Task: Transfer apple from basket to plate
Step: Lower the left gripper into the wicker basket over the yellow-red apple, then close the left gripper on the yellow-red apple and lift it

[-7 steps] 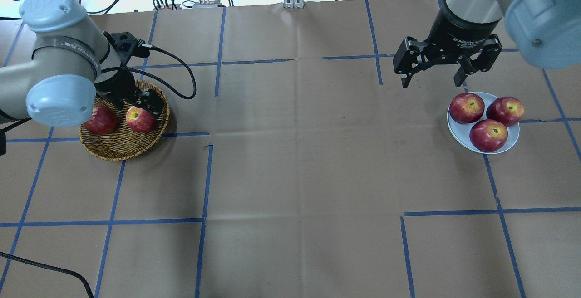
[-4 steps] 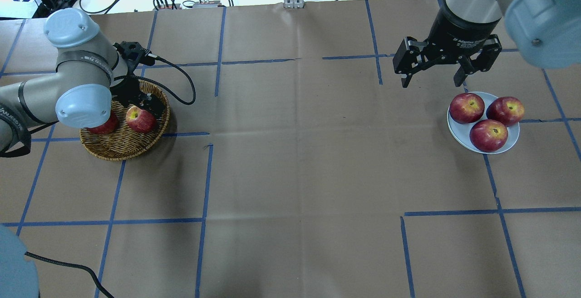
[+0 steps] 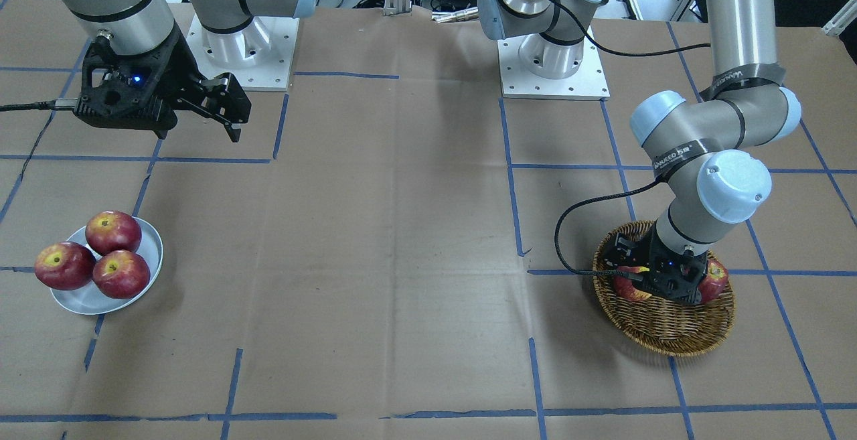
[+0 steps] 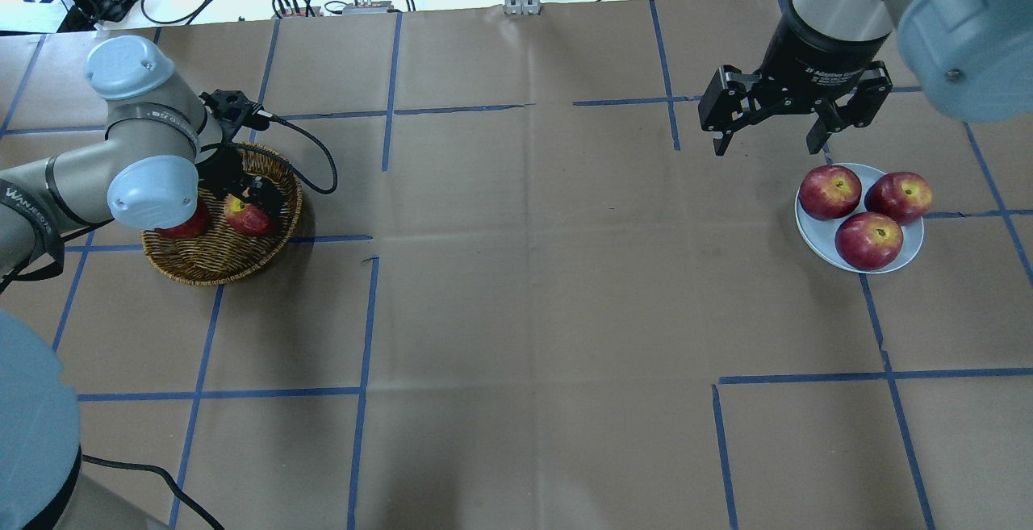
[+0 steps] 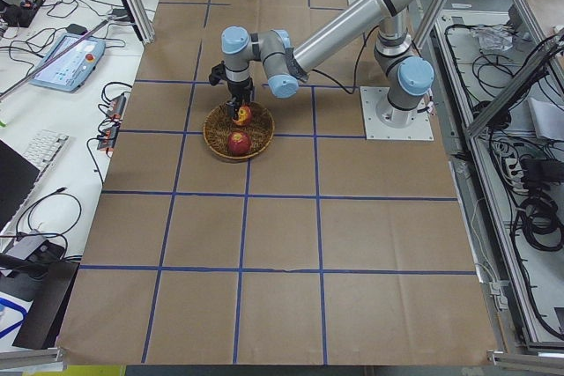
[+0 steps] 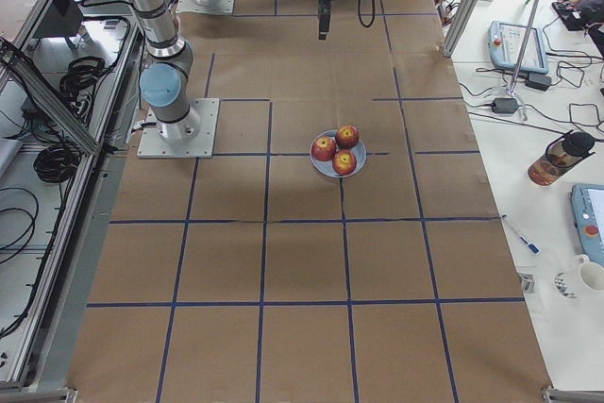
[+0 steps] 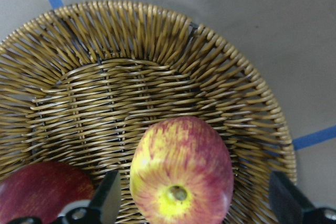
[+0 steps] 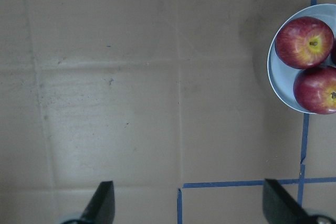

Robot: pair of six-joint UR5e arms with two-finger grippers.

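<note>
Wicker basket point(image 4: 211, 265), at the left of the table point(image 4: 524, 288), holds two fruits: the apple point(image 7: 181, 179), red streaked w/ yellow, stem dimple up, and a darker apple point(image 7: 44, 195) just beside it. The left gripper point(image 7: 194, 177) is still coming down over the basket, jaws wide apart, one finger on each side of the apple. Neither pad touches it, so nothing is held. The apple lies off-centre, nearer the finger on the dark-apple side.

Risks (judged):
- (a) On closing, the nearer finger meets the apple first & shoves it across the weave. That gives a skewed pinch on round, glossy skin, i.e. slip or roll-out on lift.
- (b) That same finger is coming down btwn the two fruits w/ little room, so it may nudge or trap the darker apple.
- (c) Fingertips low enough to snag strands would drag the basket along.
- (d) The plate point(image 4: 813, 241), well apart at the table's right, already carries three apples point(image 4: 868, 240), close-packed. Little bare surface is left, so a fourth could roll off or knock a neighbour out.

Pose: the left arm point(image 4: 153, 187) is folded at the elbow. Its forearm enters from the overhead view's left, wrist turned straight down over the basket, cable point(image 4: 319, 155) looping off behind. The right gripper point(image 4: 771, 147) hangs above the table just behind the plate, pointing down, jaws fully spread, empty.
</note>
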